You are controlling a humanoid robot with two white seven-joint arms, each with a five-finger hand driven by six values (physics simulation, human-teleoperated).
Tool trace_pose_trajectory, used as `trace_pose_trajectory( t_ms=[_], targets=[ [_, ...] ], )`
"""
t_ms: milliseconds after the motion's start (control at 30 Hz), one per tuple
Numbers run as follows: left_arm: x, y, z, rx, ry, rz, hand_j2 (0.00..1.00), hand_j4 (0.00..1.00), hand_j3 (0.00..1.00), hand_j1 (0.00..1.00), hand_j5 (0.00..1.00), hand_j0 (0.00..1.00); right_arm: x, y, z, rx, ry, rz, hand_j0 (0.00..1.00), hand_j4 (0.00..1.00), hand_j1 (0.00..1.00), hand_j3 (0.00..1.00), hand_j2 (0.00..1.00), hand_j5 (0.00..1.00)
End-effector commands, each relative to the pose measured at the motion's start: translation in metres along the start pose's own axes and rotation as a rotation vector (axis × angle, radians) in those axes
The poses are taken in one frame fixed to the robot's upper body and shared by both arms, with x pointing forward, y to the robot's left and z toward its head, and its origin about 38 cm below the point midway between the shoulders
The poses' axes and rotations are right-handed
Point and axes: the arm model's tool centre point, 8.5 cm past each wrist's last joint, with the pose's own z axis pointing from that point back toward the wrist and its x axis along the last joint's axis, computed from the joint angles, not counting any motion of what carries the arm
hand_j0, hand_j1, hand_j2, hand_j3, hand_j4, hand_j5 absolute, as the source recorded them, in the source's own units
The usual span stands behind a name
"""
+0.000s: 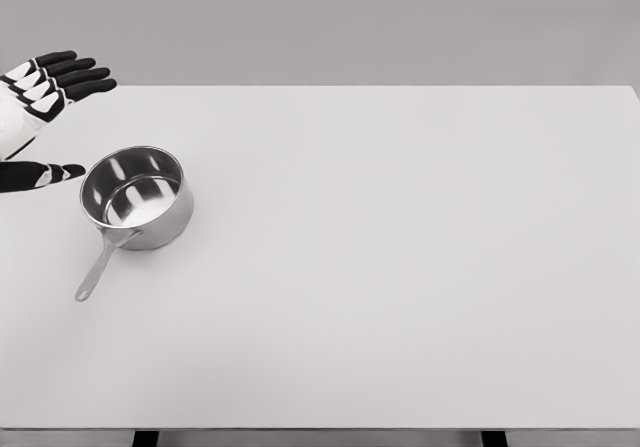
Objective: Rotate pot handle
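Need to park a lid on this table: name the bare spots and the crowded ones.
Bare: the whole table right of the pot, plus the near strip below its handle. Crowded: only the far-left corner, where the left hand hovers open beside the pot.

Pot polished shiny metal, handle brushed metal; table matt white, smooth.

Bright, even, flat light all over the bench; barely a shadow anywhere. Soft reflections glint inside the pot. Edges look slightly smeared, perhaps from compression; no visible distortion.
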Motion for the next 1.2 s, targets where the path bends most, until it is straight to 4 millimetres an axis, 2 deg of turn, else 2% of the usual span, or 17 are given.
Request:
trace_pose_trajectory(
  t_ms=[0,167,300,400,533,667,1167],
  targets=[
    [0.0,0.0,0.0,0.004,0.0,0.006,1.0,1.0,1.0,1.0,1.0,1.0,0.002,0.0,0.0,0.0,-0.008,0.004,1.0,1.0,1.0,1.0,1.0,1.0],
    [0.001,-0.003,0.002,-0.023,-0.001,0.004,1.0,1.0,1.0,1.0,1.0,1.0,-0.002,0.0,0.0,0.0,0.006,-0.003,1.0,1.0,1.0,1.0,1.0,1.0],
    [0.006,-0.026,0.003,-0.083,-0.009,0.01,1.0,1.0,1.0,1.0,1.0,1.0,-0.002,0.0,0.0,0.0,0.005,-0.004,1.0,1.0,1.0,1.0,1.0,1.0],
    [0.008,-0.03,0.003,-0.093,-0.013,0.01,1.0,1.0,1.0,1.0,1.0,1.0,-0.002,0.0,0.0,0.0,0.005,-0.004,1.0,1.0,1.0,1.0,1.0,1.0],
    [0.017,-0.052,-0.001,-0.132,-0.043,0.061,1.0,1.0,1.0,1.0,1.0,1.0,-0.002,0.0,0.0,0.0,0.005,-0.004,1.0,1.0,1.0,1.0,1.0,1.0],
    [0.024,-0.065,-0.002,-0.159,-0.058,0.091,1.0,1.0,1.0,1.0,1.0,1.0,-0.002,0.0,0.0,0.0,0.005,-0.004,1.0,1.0,1.0,1.0,1.0,1.0],
    [0.03,-0.081,-0.001,-0.216,-0.079,0.08,1.0,1.0,1.0,1.0,1.0,1.0,-0.002,0.0,0.0,0.0,0.005,-0.003,1.0,1.0,1.0,1.0,1.0,1.0]
  ],
)
